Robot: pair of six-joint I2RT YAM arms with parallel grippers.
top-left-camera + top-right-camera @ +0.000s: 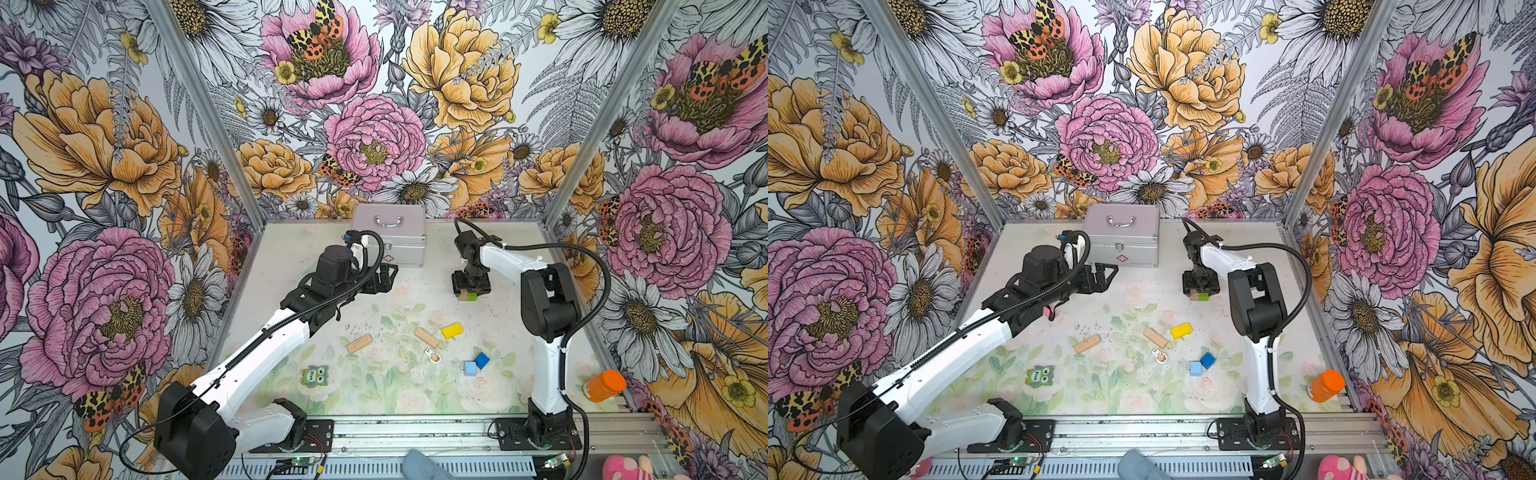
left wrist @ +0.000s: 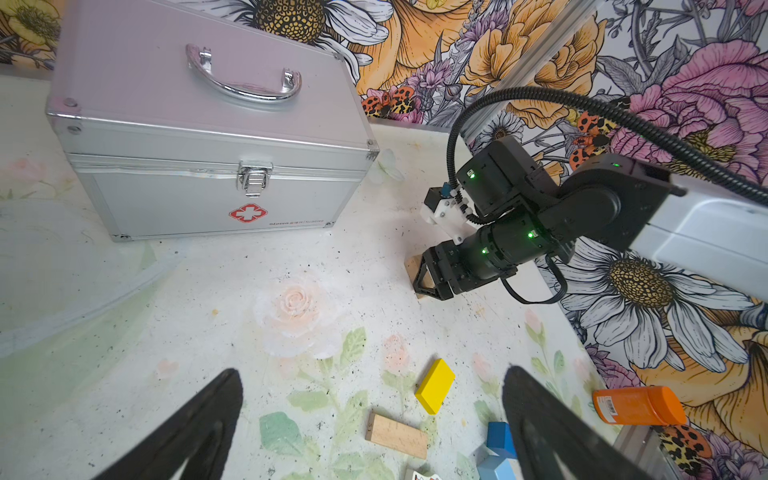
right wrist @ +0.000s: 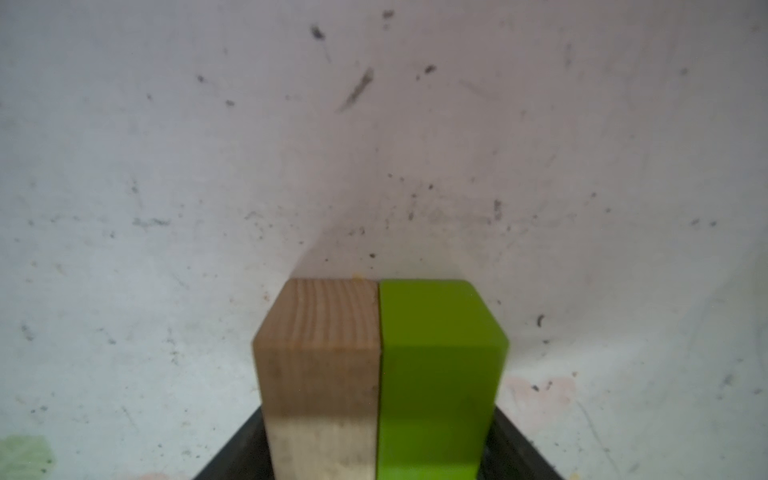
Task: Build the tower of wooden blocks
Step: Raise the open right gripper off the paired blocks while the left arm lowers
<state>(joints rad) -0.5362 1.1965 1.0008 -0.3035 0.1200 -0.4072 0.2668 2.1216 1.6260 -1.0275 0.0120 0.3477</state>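
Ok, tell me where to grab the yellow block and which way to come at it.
Grip the yellow block across its middle, coming straight down, jaws on its two long sides. It lies flat, so the top is the open approach and the short width is the easier span. The nearest tan brick sits off one end, seemingly clear of those sides.

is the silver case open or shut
Shut. The case has its lid seated flush on the body, and the front latch lies flat across the seam.
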